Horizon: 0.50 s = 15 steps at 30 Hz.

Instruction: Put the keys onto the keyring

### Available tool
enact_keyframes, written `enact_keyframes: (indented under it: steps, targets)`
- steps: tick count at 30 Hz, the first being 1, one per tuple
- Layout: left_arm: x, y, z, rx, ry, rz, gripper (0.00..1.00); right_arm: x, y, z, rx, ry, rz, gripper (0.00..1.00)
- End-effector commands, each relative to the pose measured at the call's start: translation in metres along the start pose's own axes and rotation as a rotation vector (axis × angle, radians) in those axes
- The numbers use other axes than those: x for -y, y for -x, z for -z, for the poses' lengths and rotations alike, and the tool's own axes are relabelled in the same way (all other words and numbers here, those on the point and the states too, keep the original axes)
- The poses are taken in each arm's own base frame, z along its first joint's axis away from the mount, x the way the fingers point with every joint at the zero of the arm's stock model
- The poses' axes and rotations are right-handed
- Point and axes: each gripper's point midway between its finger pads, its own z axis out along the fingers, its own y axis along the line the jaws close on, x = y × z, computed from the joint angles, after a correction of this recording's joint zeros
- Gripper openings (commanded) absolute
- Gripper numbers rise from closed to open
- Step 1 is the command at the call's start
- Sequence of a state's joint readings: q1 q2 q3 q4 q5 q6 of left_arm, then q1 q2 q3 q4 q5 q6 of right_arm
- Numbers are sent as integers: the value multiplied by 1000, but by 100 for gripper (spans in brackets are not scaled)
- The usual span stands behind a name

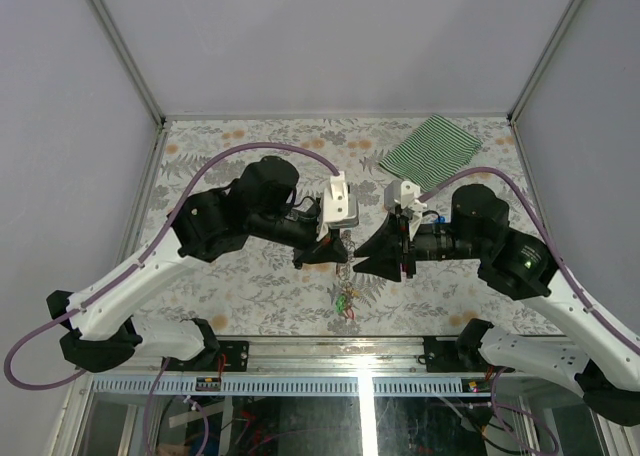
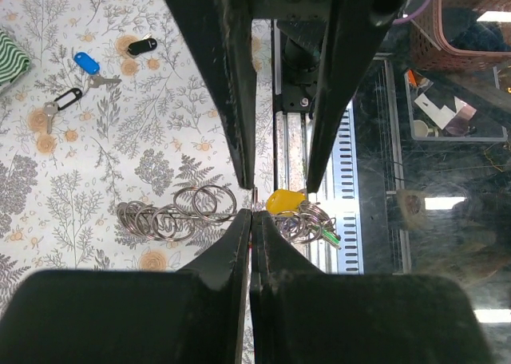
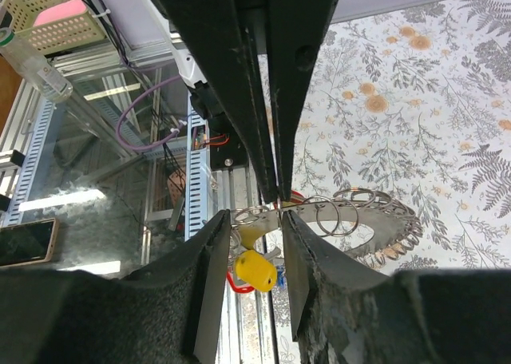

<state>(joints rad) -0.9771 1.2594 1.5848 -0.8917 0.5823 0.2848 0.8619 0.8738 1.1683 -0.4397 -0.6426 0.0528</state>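
The keyring (image 1: 345, 244) hangs above the table between my two grippers, a thin wire hoop strung with small split rings (image 2: 177, 216). My left gripper (image 2: 252, 217) is shut on the wire. Keys on it dangle below (image 1: 348, 301), among them one with a yellow tag (image 2: 284, 200) and a green one. My right gripper (image 3: 251, 228) faces the left one, its fingers apart astride the wire; a small ring lies in the gap and the yellow tag (image 3: 255, 270) hangs below it. Loose keys lie on the table: a blue tag (image 2: 86, 62) and two black ones (image 2: 144, 46), (image 2: 67, 99).
A green-striped cloth (image 1: 430, 146) lies at the table's far right corner. The table's near edge and a slotted metal rail (image 2: 345, 188) run just below the hanging keys. Off the table stand a pink basket (image 2: 471, 21) and a phone (image 3: 28, 240).
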Motion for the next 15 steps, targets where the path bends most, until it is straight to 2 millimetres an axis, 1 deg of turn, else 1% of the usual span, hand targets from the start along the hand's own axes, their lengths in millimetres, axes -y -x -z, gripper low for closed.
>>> enact_keyframes:
  steps: [1,4,9,15]
  targets:
    - [4,22,6,62,-7,-67,0,1,8,-6,33,20,16,38]
    - [5,22,5,61,-12,-67,0,3,6,-9,33,19,17,36]
    - [6,23,5,61,-16,-69,0,5,3,-11,21,18,18,29]
    - [8,22,5,63,-25,-76,0,8,-2,-12,1,9,21,25]
